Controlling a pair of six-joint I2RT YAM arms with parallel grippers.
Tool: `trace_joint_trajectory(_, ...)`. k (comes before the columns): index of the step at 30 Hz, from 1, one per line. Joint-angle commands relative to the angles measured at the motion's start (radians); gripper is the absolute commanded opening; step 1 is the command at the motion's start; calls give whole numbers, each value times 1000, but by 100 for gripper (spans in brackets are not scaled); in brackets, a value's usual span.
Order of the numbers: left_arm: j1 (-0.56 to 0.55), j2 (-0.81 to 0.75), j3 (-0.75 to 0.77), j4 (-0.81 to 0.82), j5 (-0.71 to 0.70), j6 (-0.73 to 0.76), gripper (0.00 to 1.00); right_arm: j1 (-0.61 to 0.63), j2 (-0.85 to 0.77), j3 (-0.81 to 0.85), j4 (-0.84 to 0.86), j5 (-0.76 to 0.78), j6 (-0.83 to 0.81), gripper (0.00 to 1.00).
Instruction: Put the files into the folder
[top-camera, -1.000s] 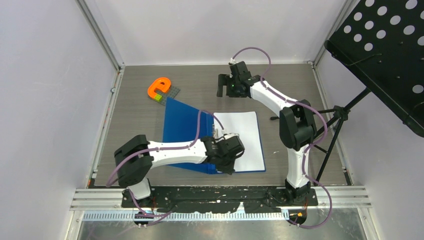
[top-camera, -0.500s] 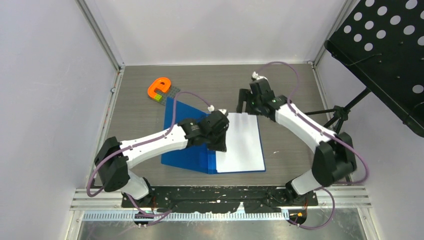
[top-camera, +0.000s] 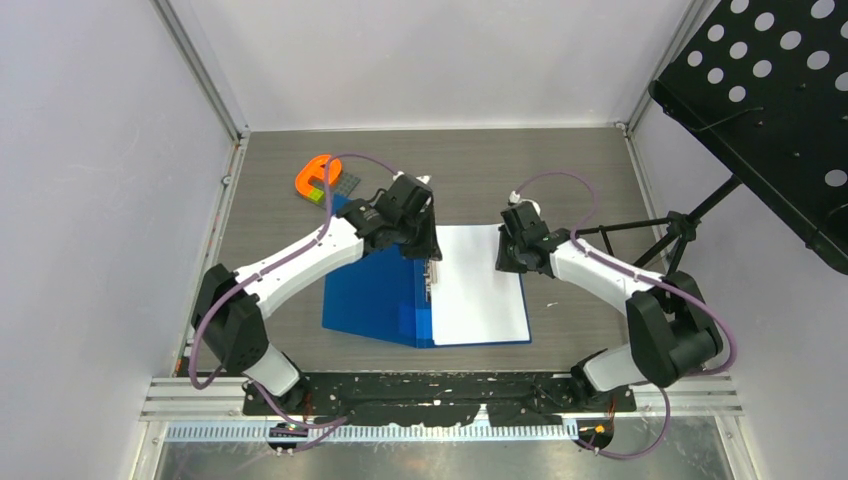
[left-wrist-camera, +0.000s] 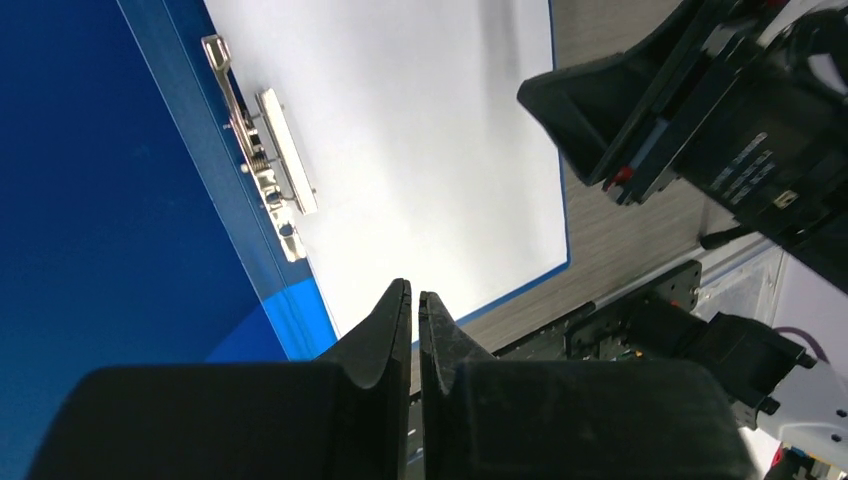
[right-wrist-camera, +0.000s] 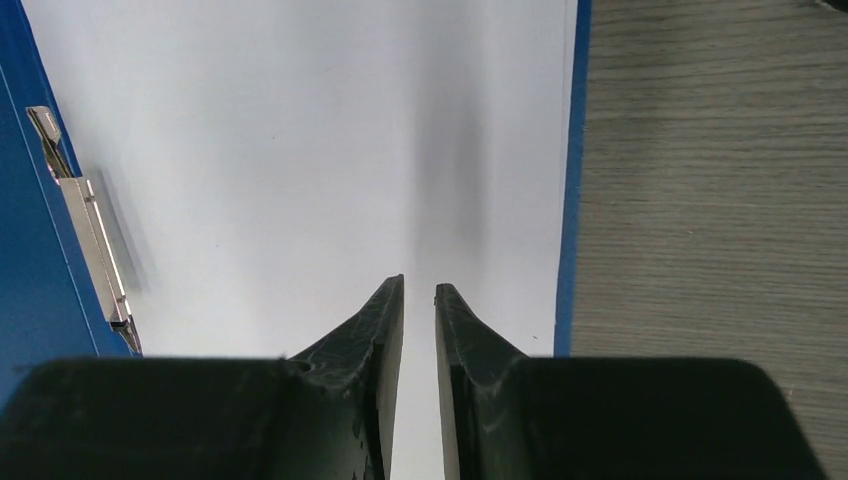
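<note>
**Item 1, orange letter-shaped piece** (top-camera: 318, 174): is sitting at the far left of the table (top-camera: 570, 170), just beyond the folder's far corner; not part of the task; it is best avoided when the cover is swung.

**Item 2, the folder** (top-camera: 370, 295): is lying open at mid-table, the blue cover spreading to the left and the back panel to the right.

**Item 3, left gripper** (left-wrist-camera: 413, 298): is hovering over the far end of the spine; its 2 fingers are almost touching and are gripping nothing.

**Item 4, metal clip** (left-wrist-camera: 270, 165): is running along the inner spine, right at the left edge of the sheets; the views are not showing whether it is pinning them.

**Item 5, the files** (top-camera: 480, 285): are lying flat on the right panel, with a thin blue border showing on the near and right sides; they look squarely seated.

**Item 6, right gripper** (right-wrist-camera: 419, 292): is hanging over the far right part of the sheets; its fingers are leaving only a narrow slit and are carrying nothing.

**Item 7, black perforated panel** (top-camera: 770, 90): is standing off the table at far right, well apart.

**Handling note, as a judgement:** the sheets appear to be in place, so closing the cover looks like the remaining step; the right fingertips should be pressing lightly near the outer edge so that nothing is sliding; the left fingers should be working under the cover's free left edge, not the spine, and folding it over in 1 slow arc; the right arm should be clearing out before the cover lands.
</note>
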Motion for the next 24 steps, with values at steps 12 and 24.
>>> trace_joint_trajectory(12,50,64,70,-24,35,42,5,18,129,-18,164,-44,7,22)
trace_joint_trajectory(24,61,47,34,-27,8,48,5,30,128,-28,176,-46,15,21)
